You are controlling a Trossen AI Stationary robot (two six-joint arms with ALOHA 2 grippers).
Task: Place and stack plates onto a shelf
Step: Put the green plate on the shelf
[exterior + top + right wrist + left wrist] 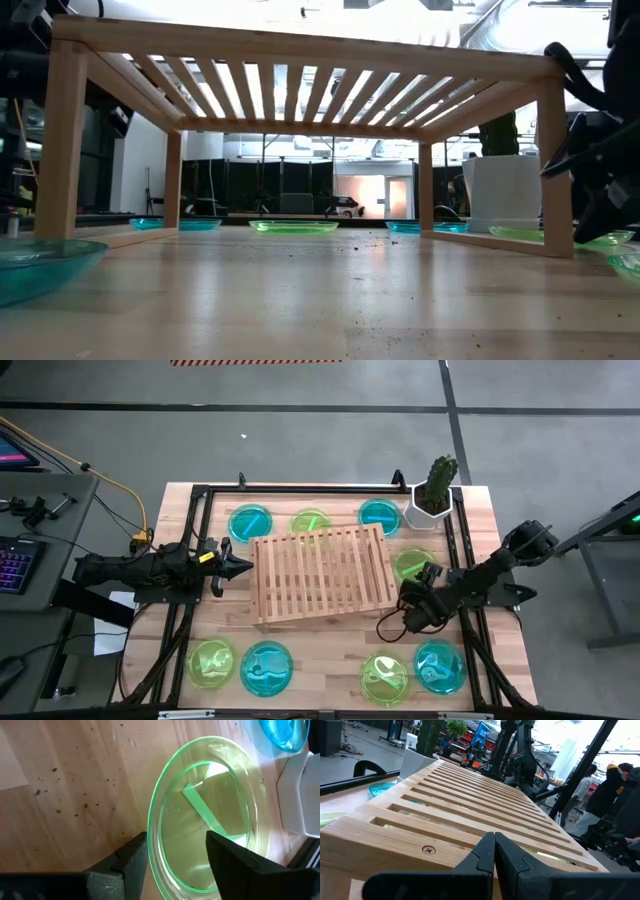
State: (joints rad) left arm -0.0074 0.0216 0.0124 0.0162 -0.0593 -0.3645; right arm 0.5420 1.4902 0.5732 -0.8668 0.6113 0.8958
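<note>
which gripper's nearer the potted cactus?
Right. The right gripper sits below the potted cactus in its white pot, jaws straddling a lime green plate; the left gripper is across the wooden slat shelf.

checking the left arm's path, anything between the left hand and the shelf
Nothing. In the high view the shut left hand points at the shelf edge, only bare table between.

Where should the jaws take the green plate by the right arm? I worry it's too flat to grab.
By its raised rim, on the edge nearest the right gripper, coming from above. The green plate lies flat on the table, and the open jaws already straddle that rim.
</note>
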